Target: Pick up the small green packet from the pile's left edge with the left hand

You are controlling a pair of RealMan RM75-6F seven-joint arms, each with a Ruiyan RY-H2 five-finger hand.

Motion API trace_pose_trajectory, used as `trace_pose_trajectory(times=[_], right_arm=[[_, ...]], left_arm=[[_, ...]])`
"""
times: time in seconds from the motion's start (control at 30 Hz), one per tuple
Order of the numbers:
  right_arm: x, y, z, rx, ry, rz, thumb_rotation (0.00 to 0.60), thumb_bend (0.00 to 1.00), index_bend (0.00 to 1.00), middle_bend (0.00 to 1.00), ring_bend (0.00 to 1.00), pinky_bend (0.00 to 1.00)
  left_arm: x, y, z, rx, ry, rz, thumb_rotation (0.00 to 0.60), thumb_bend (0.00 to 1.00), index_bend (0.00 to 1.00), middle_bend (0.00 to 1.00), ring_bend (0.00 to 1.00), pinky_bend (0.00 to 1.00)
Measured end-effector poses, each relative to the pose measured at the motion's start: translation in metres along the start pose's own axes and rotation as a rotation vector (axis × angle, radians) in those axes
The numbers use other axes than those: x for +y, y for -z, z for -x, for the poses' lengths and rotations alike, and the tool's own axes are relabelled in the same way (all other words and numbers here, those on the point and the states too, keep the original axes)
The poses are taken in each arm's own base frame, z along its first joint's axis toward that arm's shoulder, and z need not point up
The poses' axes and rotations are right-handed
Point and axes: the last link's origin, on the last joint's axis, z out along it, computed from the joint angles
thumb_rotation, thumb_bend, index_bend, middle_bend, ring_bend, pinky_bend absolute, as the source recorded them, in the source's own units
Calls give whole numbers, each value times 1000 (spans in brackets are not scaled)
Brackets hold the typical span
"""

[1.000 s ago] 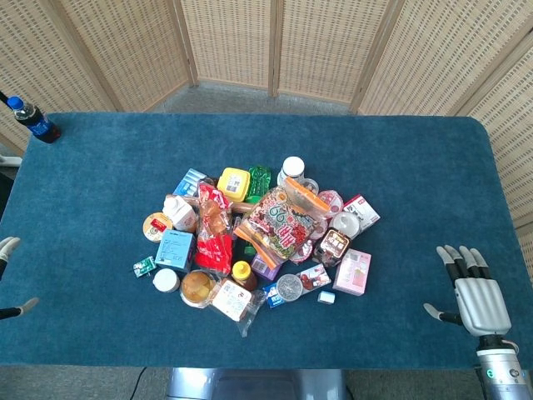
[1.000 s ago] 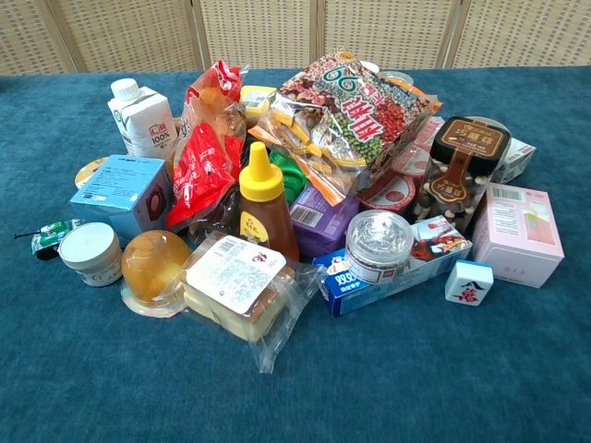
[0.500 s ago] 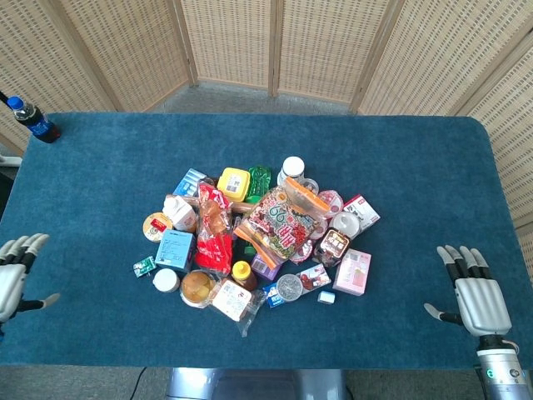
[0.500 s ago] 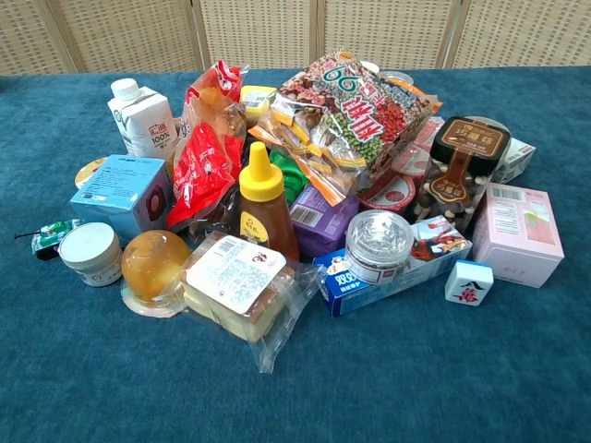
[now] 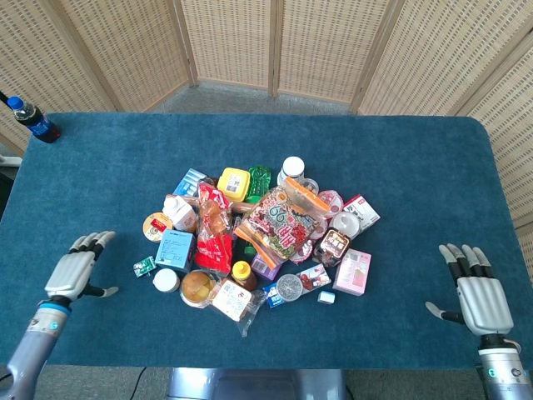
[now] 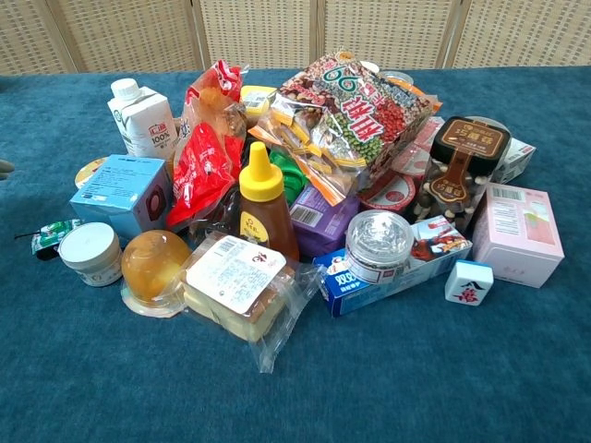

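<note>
At the far left of the head view, the left hand [image 5: 73, 273] now hovers over the blue cloth-covered surface [image 5: 100, 167] with its fingers spread wide and nothing in them; half a second ago only its fingertips showed at the frame's left edge, so it has come well inward toward the pile. The small green packet [image 5: 144, 267] lies flat on the surface at the pile's 9 o'clock edge, near the hand at its 3 o'clock but not touching it. In the chest view the packet [image 6: 54, 236] sits just beside the white round lidded jar [image 6: 90, 254] and the light blue cardboard box [image 6: 121, 195], and it has not shifted. The heaped snacks and bottles at the centre are unchanged. At the far right, the right hand [image 5: 476, 296] rests open-fingered and empty, palm down, well apart from the pile, where it was before.
</note>
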Motion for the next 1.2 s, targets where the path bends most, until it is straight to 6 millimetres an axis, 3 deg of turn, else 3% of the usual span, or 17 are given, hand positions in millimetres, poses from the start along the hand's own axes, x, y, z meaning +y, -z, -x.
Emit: trace_pose_trajectory(times=[0.47,0.87,1.2], right_arm=[[0,0,-2,3,-10,-4,487,0,0,0,0,0],[0,0,-3,7,-15,-5,487,0,0,0,0,0],[1,0,-4,8,-18,-5,489,0,0,0,0,0]], left_arm=[[44,-15,13,-30,0,34,600,14,73,3,0,0],[58,-20,17,-9,-47,26,600,15,130,316,0,0],[67,-23,22,4,-65,34,600,14,167,402,0,0]])
